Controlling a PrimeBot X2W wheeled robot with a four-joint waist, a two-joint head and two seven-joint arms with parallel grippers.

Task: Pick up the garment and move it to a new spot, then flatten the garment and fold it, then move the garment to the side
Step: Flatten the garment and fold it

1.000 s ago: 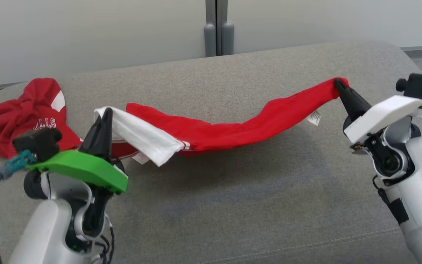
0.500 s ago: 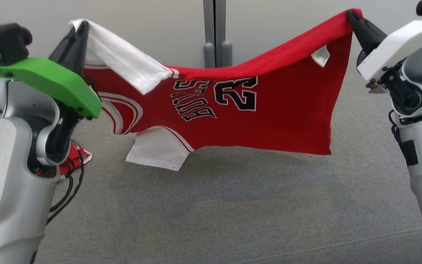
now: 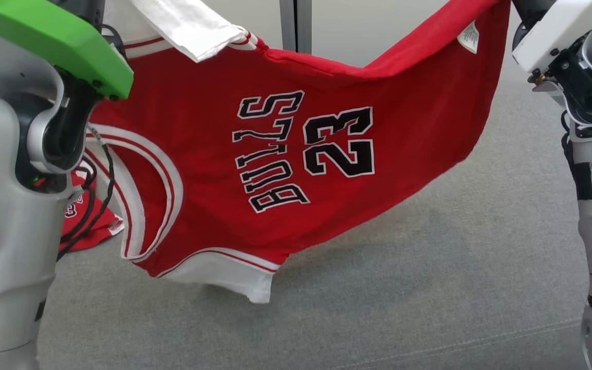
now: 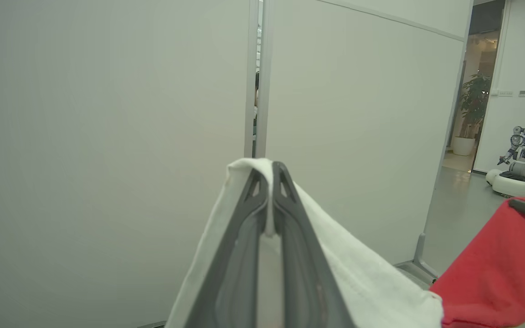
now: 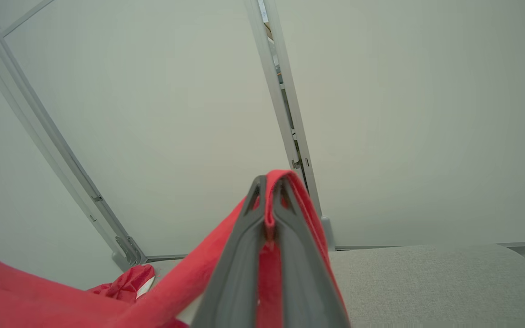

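The grey padded surface (image 3: pixel 429 288) is lying nearest, and the red jersey (image 3: pixel 275 154) is hanging over it, stretched sideways between the two arms with its lettering turned on end. Its lowest white-trimmed corner is drooping close to the surface; whether it is touching cannot be told.

In the left wrist view the left pincer (image 4: pixel 271 166) is clenching a white band of the jersey. In the right wrist view the right pincer (image 5: pixel 269 180) is clenching a fold of the red edge.

The top edge is sagging in a curve between the two holds, so the cloth is behaving as light, soft and limp, with no stiffness of its own. It is probably a smooth knit that could slide out of a thin pinch, so doubled hems and corners are looking like the safest places to grip. Laying it flat will likely call for keeping the edge taut while lowering.

Farther back at the left, a second red garment (image 3: pixel 95 231) is lying crumpled on the surface, and pale wall panels (image 4: pixel 107 136) are standing beyond.
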